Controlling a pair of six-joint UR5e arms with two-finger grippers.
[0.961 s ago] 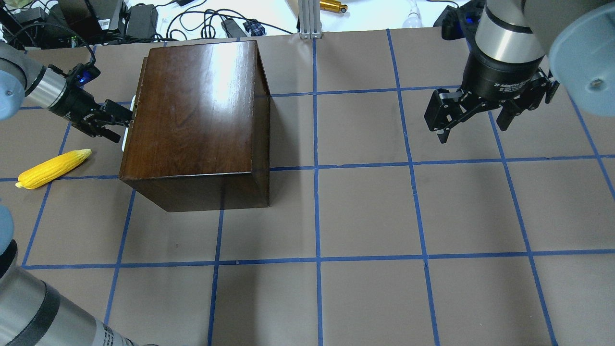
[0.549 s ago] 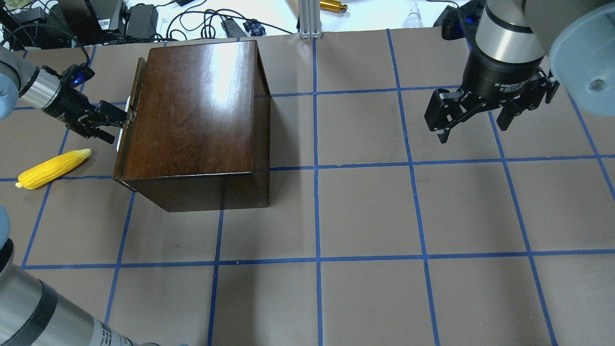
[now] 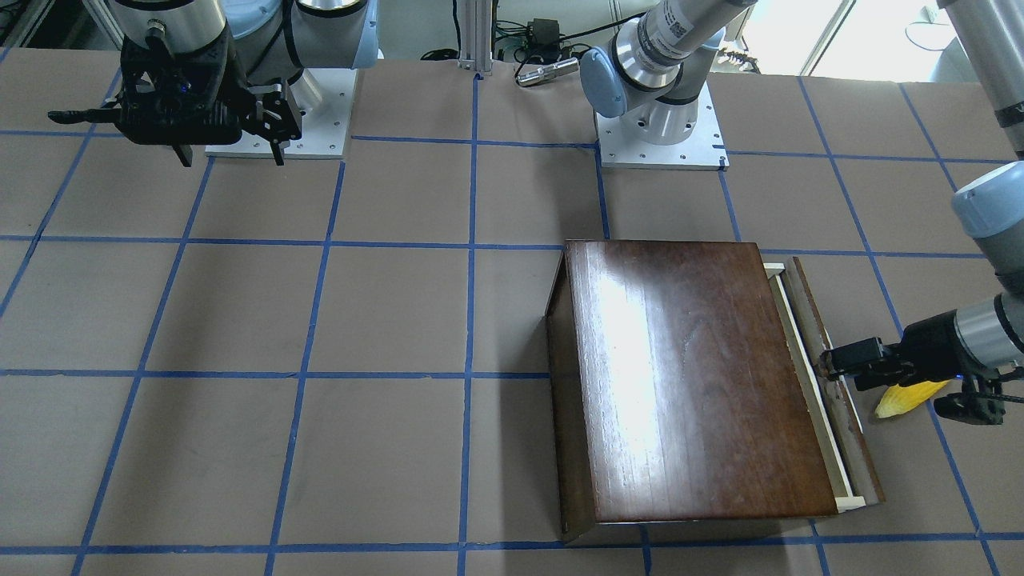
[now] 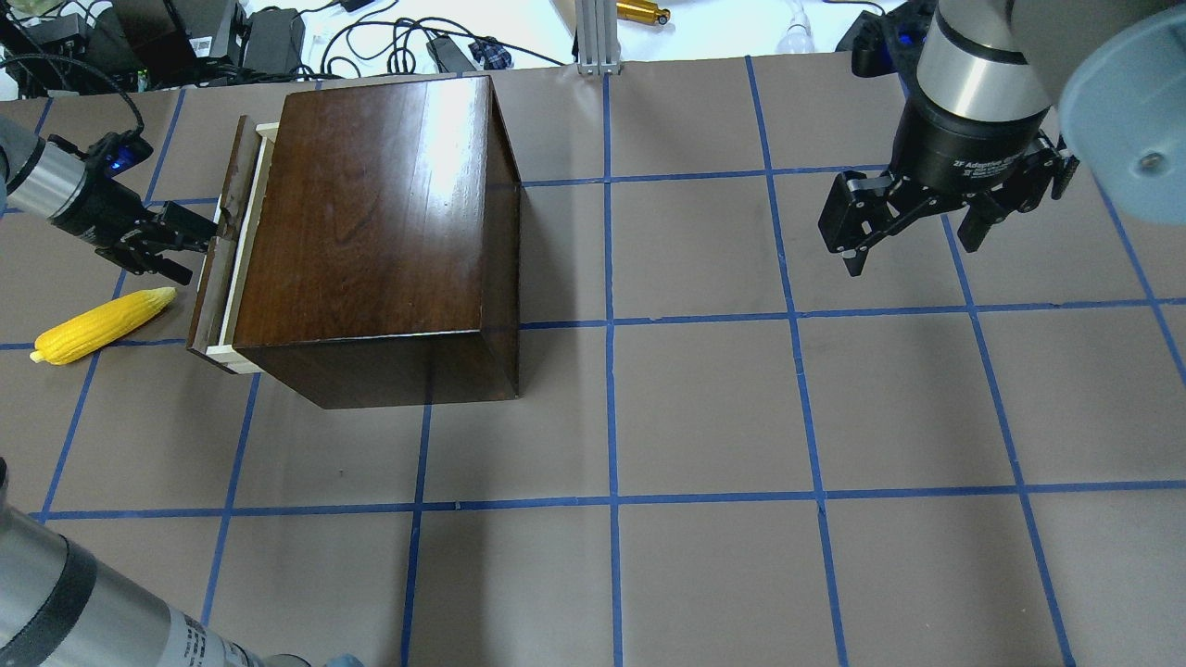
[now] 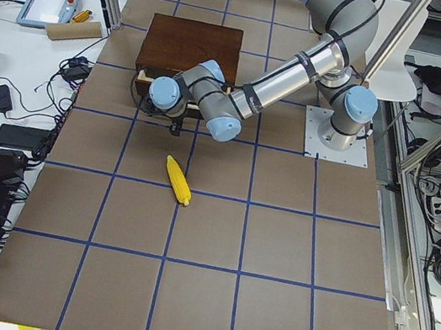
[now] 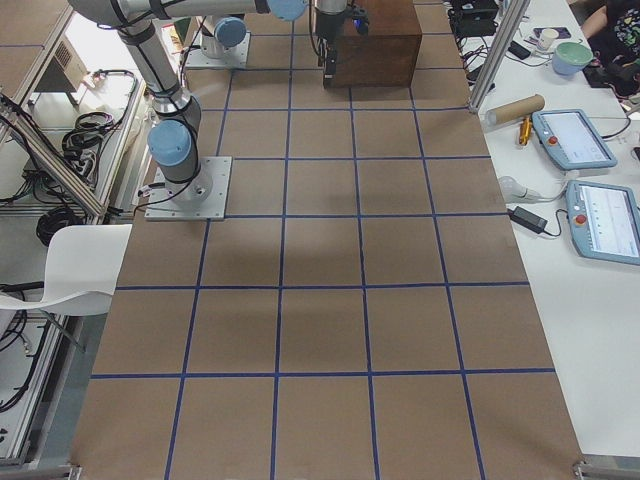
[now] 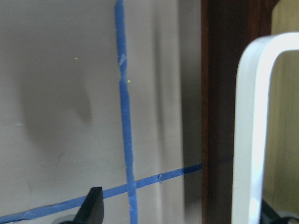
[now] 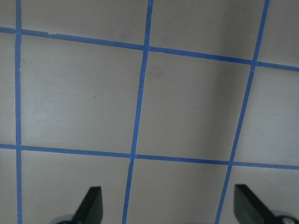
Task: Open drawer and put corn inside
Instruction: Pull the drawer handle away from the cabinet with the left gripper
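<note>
The dark-brown box [image 4: 371, 213] stands at the far left of the table. Its drawer [image 4: 211, 269] is out a little, and the pale wood rim [image 4: 246, 250] shows beside the dark front panel [image 3: 832, 400]. My left gripper [image 4: 196, 252] is at the front panel, jaws apart, with one finger behind the white loop handle [image 7: 250, 140]. The yellow corn [image 4: 102, 324] lies on the table just left of the drawer, also seen in the front-facing view [image 3: 908, 398] under my left wrist. My right gripper [image 4: 910, 257] is open and empty, high over the far right.
Cables, power bricks and a gold-coloured cylinder [image 4: 642, 11] lie beyond the table's far edge. An aluminium post [image 4: 593, 37] stands at the far middle. Blue tape lines grid the brown table [image 4: 704, 408].
My left gripper has moved left and drawn the drawer out of the box, so the pale rim now shows. The corn and right arm have not moved.
</note>
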